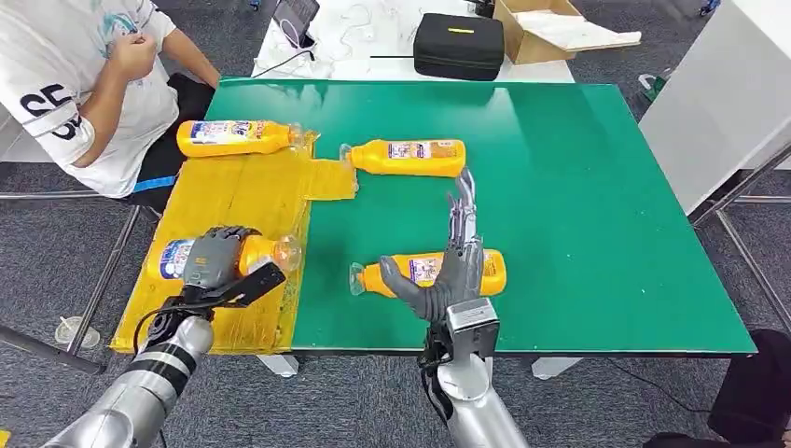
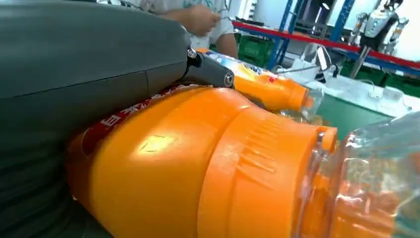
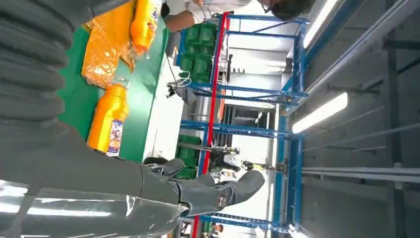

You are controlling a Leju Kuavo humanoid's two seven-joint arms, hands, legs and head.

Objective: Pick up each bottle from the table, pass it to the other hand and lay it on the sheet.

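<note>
Green covers the bench (image 1: 597, 187), with a yellow sheet (image 1: 238, 201) at its left end. From the head view, four orange bottles lie on their sides, long axes across the bench. The left hand (image 1: 216, 257) grips the near sheet bottle (image 1: 266, 254), cap pointing right; the left wrist view shows that transparent cap (image 2: 376, 183) close up. The right hand (image 1: 454, 266), fingers straight and apart, hovers over the near bench bottle (image 1: 410, 273), cap pointing left.
</note>
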